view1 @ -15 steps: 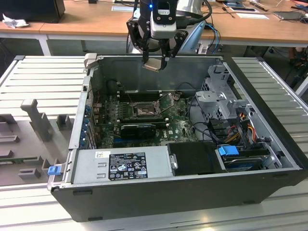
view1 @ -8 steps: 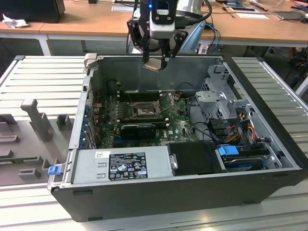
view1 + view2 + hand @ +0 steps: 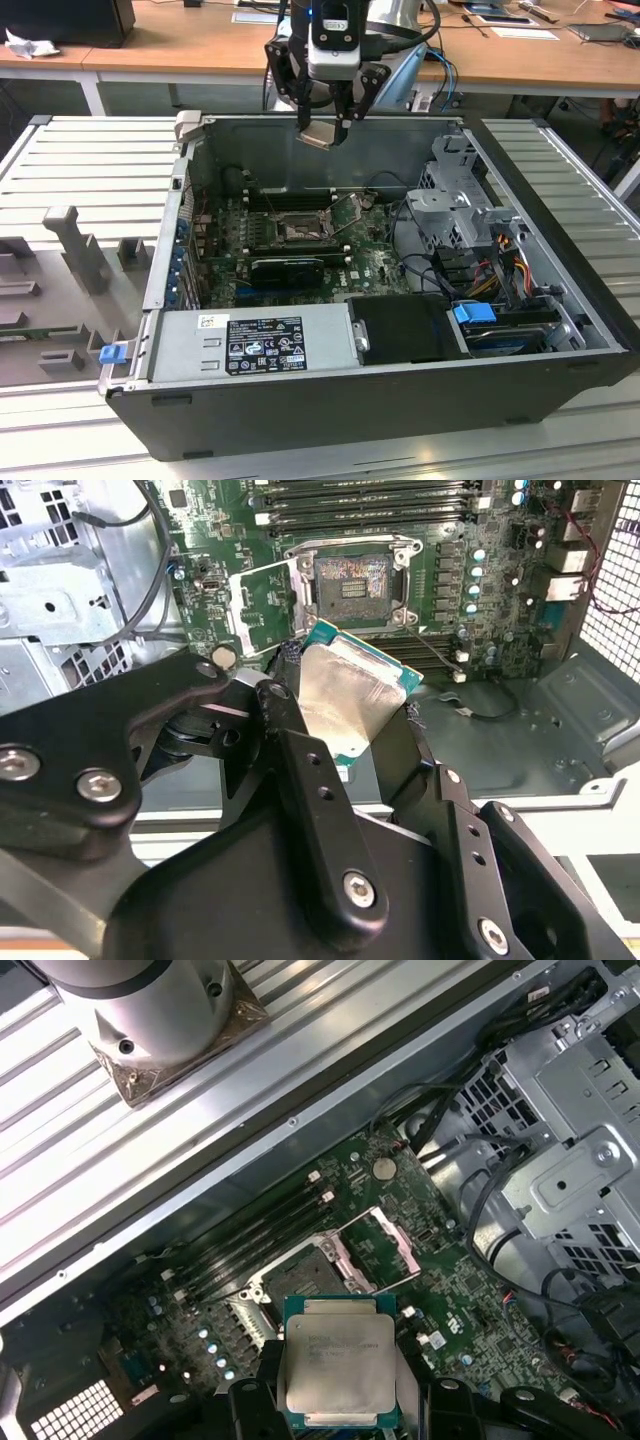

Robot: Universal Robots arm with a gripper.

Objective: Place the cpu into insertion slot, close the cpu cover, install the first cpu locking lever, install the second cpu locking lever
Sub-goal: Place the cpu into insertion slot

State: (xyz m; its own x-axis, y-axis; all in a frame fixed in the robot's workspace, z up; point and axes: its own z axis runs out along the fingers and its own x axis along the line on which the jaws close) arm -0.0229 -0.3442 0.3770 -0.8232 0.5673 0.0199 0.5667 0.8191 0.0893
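Observation:
My gripper (image 3: pixel 324 128) hangs above the open computer case, over its far wall, and is shut on the cpu (image 3: pixel 321 136). The cpu is a thin square chip with a pale silvery face (image 3: pixel 345 690) and a green edge, pinched between the black fingers (image 3: pixel 290 745); its printed face (image 3: pixel 338 1360) also shows. Well below it, on the green board, lies the insertion slot (image 3: pixel 298 232), a black-framed square socket (image 3: pixel 350 578) with a dark centre (image 3: pixel 300 1278). Beside the socket the cpu cover (image 3: pixel 262 602) stands swung open, a silvery frame (image 3: pixel 388 1248) (image 3: pixel 350 208).
Long black memory slots (image 3: pixel 285 198) run behind the socket and a black card (image 3: pixel 285 268) lies in front of it. A grey power supply (image 3: pixel 260 340) fills the near side. A metal drive cage (image 3: pixel 460 200) with cables (image 3: pixel 500 260) stands at the exterior view's right.

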